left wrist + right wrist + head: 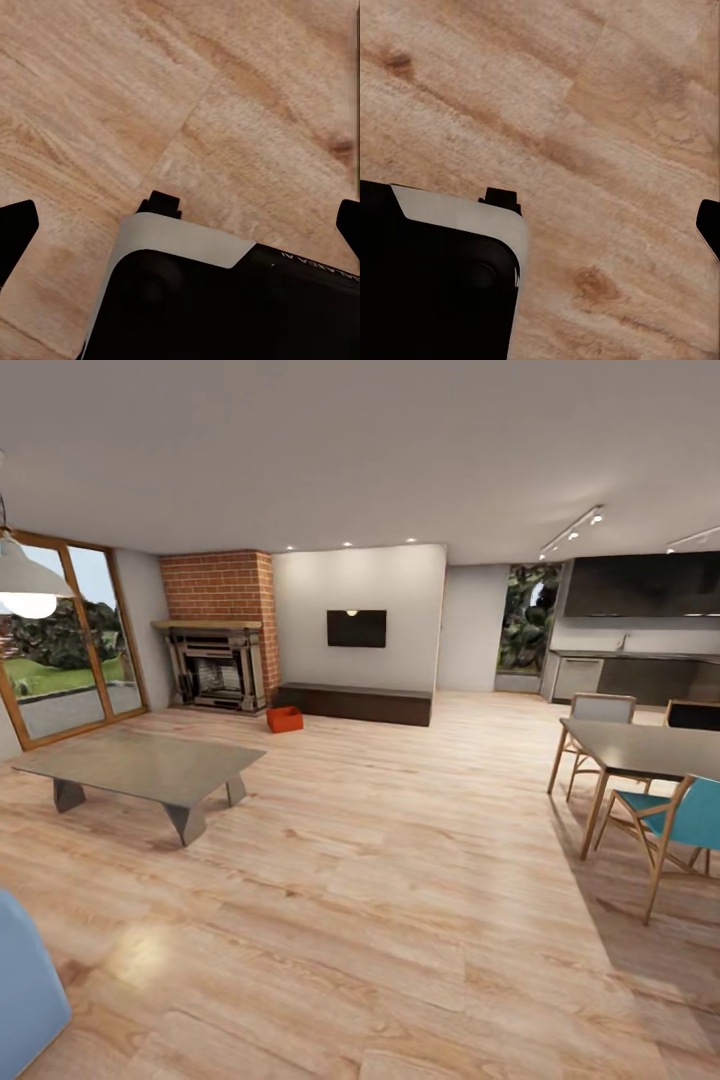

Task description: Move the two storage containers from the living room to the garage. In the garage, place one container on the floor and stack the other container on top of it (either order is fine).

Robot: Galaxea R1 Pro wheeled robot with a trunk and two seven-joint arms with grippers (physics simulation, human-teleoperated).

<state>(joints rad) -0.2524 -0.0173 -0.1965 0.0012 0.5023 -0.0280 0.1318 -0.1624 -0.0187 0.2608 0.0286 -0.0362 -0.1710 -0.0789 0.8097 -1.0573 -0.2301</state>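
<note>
One orange-red storage container is seen far across the living room, resting on the wood-plank flooring just in front of the long dark low cabinet, near the brick fireplace. A second container cannot be told apart at this distance. A wall-mounted screen hangs above the cabinet. Between the camera and the container, toward the left, a low coffee table is placed; the planks to its right lie open up to the container. Glass doors are set in the left wall. A dining table with chairs stands at the right, well apart. The left pincer is spread wide over bare planks, holding nothing. For the right pincer, one fingertip is seen, so its state cannot be told.
</note>
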